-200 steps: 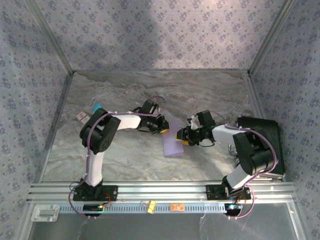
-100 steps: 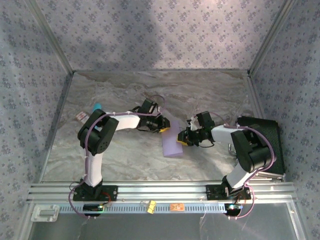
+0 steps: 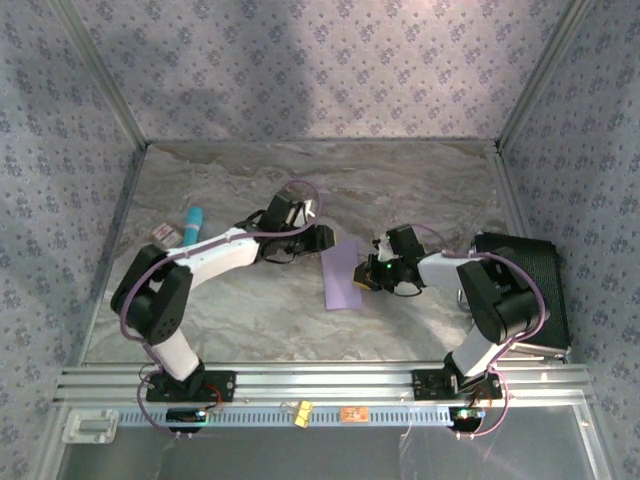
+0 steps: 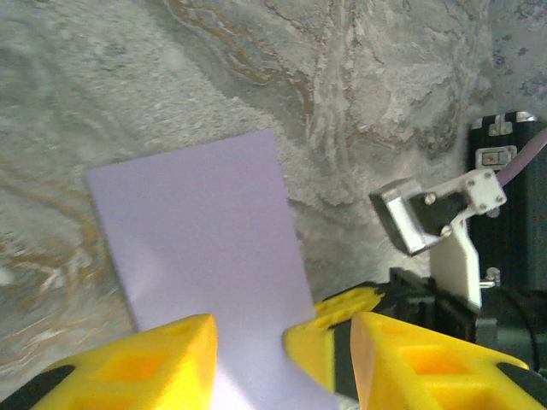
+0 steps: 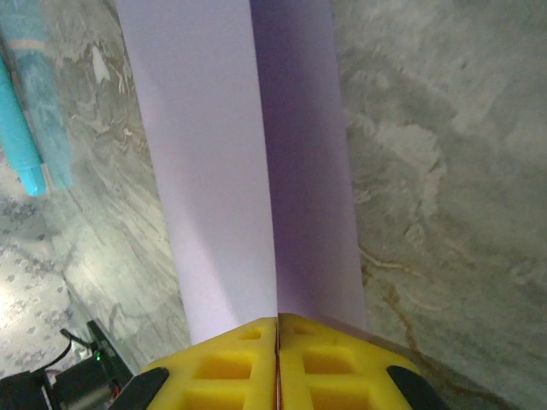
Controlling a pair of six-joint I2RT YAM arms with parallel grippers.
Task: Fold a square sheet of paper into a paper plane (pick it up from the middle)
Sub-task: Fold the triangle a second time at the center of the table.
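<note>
the left gripper (image 3: 322,238) has let go, jaws now spread just left of the square sheet of paper (image 3: 344,276), which lies folded in half at mid-table. the right gripper (image 3: 368,278) has pinched its right edge, seemingly taking over for the next fold.

Soft, even light casts faint shadows; close wrist views blur slightly.
</note>
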